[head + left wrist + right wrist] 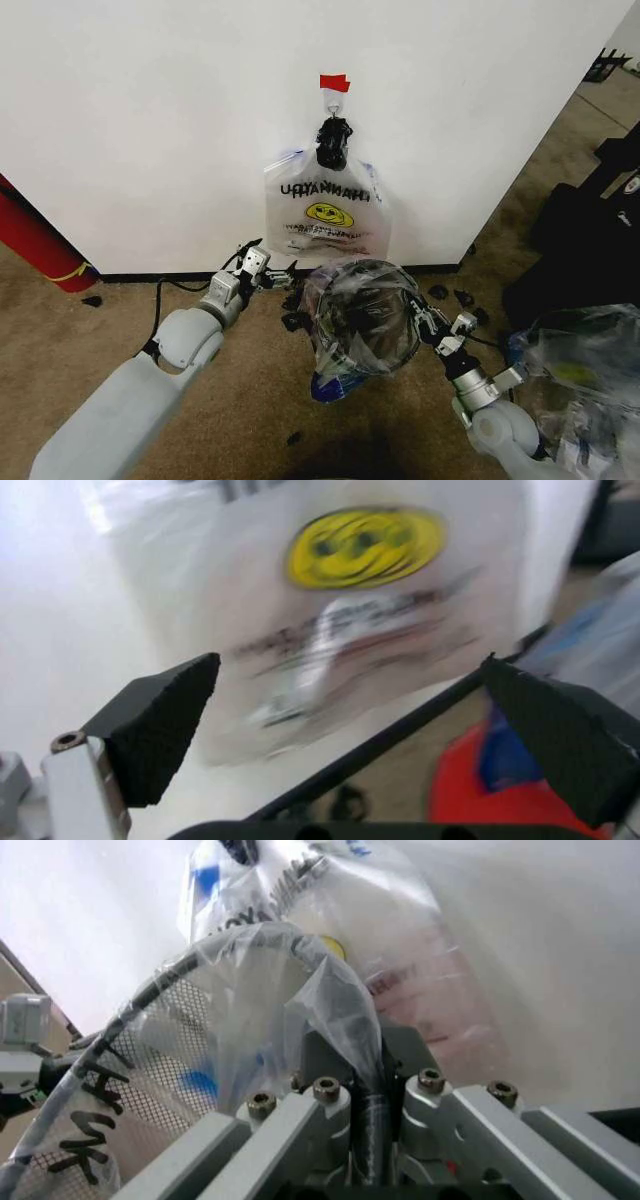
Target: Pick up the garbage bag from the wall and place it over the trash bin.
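The garbage bag [355, 300], thin clear plastic with black lettering, is draped over the round black wire-mesh trash bin [335, 380] on the carpet below the wall [150, 120]. My right gripper [427, 320] is shut on the bin's rim with the garbage bag [330, 997] pinched in it; the right gripper [365, 1091] clamps the black rim wire [150, 994]. My left gripper [272, 263] hangs open left of the bin, near the baseboard. The left gripper [350, 667] faces a flat bundle of like bags [360, 577], with nothing between its fingers.
The bundle of bags [325, 215] hangs by a black clip from a hook [335, 97] under red tape [334, 82]. A long red cylinder [35, 245] leans at left. A big clear sack [585, 370] and black gear [590, 240] crowd the right.
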Robot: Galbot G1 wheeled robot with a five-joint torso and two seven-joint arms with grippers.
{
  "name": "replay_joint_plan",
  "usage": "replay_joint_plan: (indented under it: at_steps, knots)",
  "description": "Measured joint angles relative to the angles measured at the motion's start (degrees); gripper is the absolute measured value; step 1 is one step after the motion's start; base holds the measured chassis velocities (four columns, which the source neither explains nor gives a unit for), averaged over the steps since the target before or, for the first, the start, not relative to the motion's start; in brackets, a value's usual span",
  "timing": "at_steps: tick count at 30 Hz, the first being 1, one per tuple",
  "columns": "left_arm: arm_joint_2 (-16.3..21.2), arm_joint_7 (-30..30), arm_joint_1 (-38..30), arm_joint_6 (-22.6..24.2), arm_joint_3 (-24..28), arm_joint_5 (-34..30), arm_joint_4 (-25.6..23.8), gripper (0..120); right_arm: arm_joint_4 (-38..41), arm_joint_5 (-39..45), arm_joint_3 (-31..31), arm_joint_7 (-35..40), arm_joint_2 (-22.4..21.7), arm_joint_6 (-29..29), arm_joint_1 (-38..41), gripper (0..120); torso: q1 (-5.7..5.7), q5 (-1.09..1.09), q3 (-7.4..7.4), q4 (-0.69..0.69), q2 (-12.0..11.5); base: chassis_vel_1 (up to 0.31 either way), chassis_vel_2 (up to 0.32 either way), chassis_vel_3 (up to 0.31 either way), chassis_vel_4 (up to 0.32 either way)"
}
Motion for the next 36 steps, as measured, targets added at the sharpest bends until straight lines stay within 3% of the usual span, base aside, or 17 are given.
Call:
replay_joint_plan:
  at_steps: [5,7,8,11,14,15,18,23,33,36]
  knots:
    - [-1.17,1.99,-1.38,-4.21,0.56,-0.8,2.23,100,0.11,-0.09,0.04,-0.56,-0.06,0.04,-0.07,1,0.0,-0.01,0.0,-0.02,0.0,0.0,0.0,0.0,0.0]
    - [-1.63,-4.31,-0.75,-0.45,0.07,0.95,0.82,100,0.33,0.17,0.34,0.63,-0.19,0.39,-0.19,1,0.0,-0.03,0.0,-0.03,0.0,0.0,0.0,0.0,0.0]
    - [-1.63,-4.31,-0.75,-0.45,0.07,0.95,0.82,100,0.33,0.17,0.34,0.63,-0.19,0.39,-0.19,1,0.0,-0.03,0.0,-0.03,0.0,0.0,0.0,0.0,0.0]
    - [-0.74,-11.44,2.76,8.28,-1.18,2.32,-3.68,100,0.61,0.63,0.42,4.32,-0.18,0.94,-0.23,1,0.0,-0.01,0.0,-0.01,0.0,0.0,0.0,0.0,0.0]
    - [2.04,-7.28,7.87,17.94,-2.12,2.93,-8.15,100,1.48,1.31,0.38,8.43,0.0,1.11,-0.35,1,0.0,-0.02,0.0,0.0,0.0,0.0,0.0,0.0,0.0]
    - [2.04,-7.28,7.87,17.94,-2.12,2.93,-8.15,100,1.48,1.31,0.38,8.43,0.0,1.11,-0.35,1,0.0,-0.02,0.0,0.0,0.0,0.0,0.0,0.0,0.0]
    - [3.63,-2.32,12.86,25.24,-2.27,0.45,-12.52,100,2.86,3.18,-0.09,12.33,0.16,0.94,0.07,1,0.0,-0.01,0.0,0.01,0.0,0.0,0.0,0.0,0.0]
    - [2.0,-1.15,15.92,28.0,-1.11,-3.19,-15.45,100,5.84,5.52,-0.43,17.67,0.32,0.19,0.39,1,-0.01,-0.02,0.0,0.0,0.0,0.0,0.0,0.0,0.0]
    - [-0.03,-3.52,15.87,25.37,-0.58,-3.87,-12.87,100,9.32,6.74,0.68,18.1,-0.22,0.07,-2.56,1,-0.01,-0.02,0.0,-0.01,0.0,0.0,0.0,0.0,0.0]
    - [-0.15,-3.58,16.12,25.9,-1.25,-4.23,-14.31,100,9.49,6.27,0.83,17.97,-0.42,0.15,-2.93,1,0.0,-0.02,0.0,-0.02,0.0,0.0,0.0,0.0,0.0]
